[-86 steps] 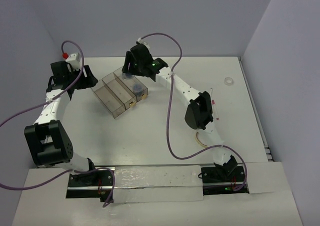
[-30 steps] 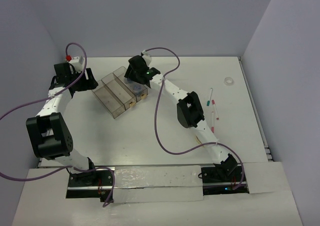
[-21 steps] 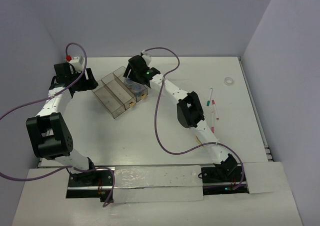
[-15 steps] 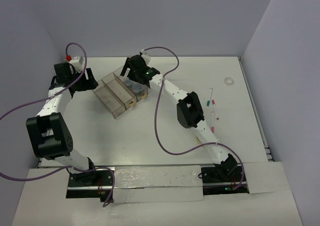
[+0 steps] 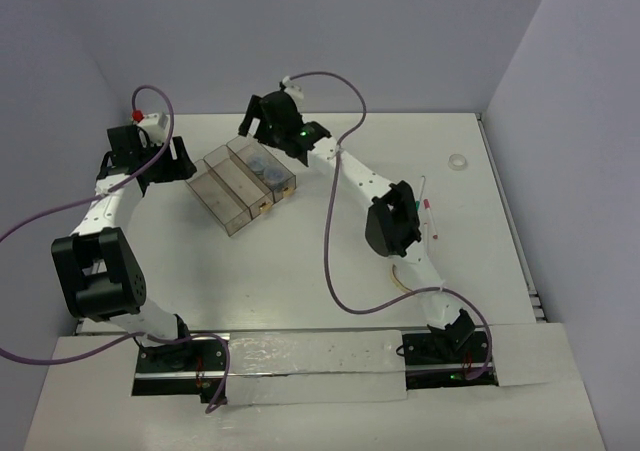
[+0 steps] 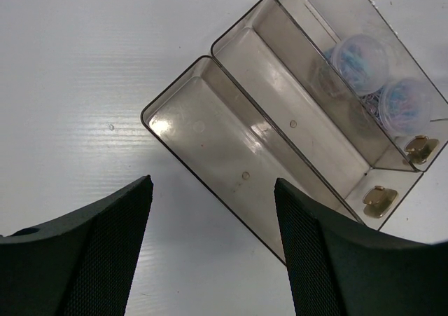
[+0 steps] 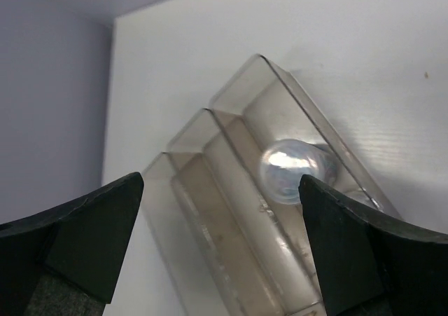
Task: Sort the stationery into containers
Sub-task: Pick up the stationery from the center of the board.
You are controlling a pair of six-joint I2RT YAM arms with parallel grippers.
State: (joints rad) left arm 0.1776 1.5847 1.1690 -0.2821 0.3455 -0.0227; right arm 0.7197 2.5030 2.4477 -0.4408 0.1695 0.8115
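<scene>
Three clear containers (image 5: 232, 186), joined side by side, sit slantwise on the white worktop (image 5: 300, 261), towards its far left. Small tan tabs (image 6: 380, 197) mark their end nearer the arm bases. Two bluish-grey round pieces (image 5: 265, 171) lie in the outer bin on the right arm's side, one behind the other. In the left wrist view they show as pale domes (image 6: 383, 78) with blue specks inside, and the other two bins look bare.

The right gripper (image 5: 250, 123) hangs over the far end of the containers. Its jaws stand wide apart with nothing between them, and its own camera looks down on one round piece (image 7: 294, 169) in the bin below. The left gripper (image 5: 186, 162) hovers just beside the opposite outer bin, its jaws also apart and holding nothing.

Well away to the right, white pens (image 5: 434, 217) with red tips lie partly hidden behind the right arm's elbow. A small clear ring (image 5: 459, 161) rests near the right wall. A tan rubber band (image 5: 400, 279) peeks out beside the right arm, closer to its base.
</scene>
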